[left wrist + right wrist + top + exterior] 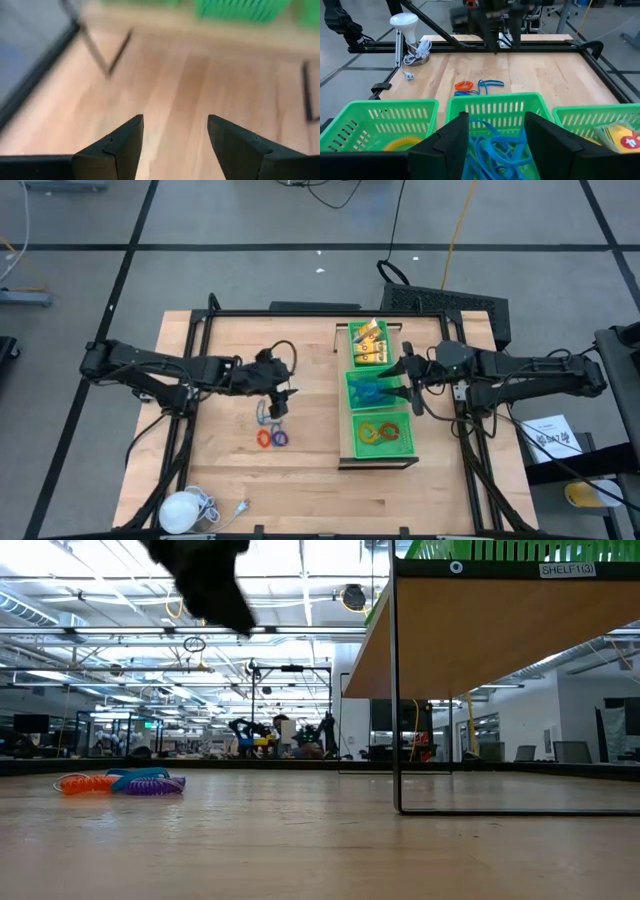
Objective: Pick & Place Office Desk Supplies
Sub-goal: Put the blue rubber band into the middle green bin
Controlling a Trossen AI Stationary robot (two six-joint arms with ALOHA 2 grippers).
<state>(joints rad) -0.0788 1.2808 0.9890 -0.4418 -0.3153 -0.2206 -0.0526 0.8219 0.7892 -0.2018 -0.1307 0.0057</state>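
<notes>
The rings [271,436] lie loose on the worktop [230,470] a little left of the frame's middle, red, purple and blue touching each other, and more rings, blue clips [371,391] and yellow packets [367,343] sit in the green trays [413,442] to their right. My left hand [283,401] is moving high above the worktop with its fingers apart and nothing in them. My right hand [409,383] is over the middle tray's right edge, fingers apart and empty.

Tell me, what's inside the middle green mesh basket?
The middle green mesh basket holds a tangle of blue clip-like pieces; the right pincer hides part of the pile.
</notes>
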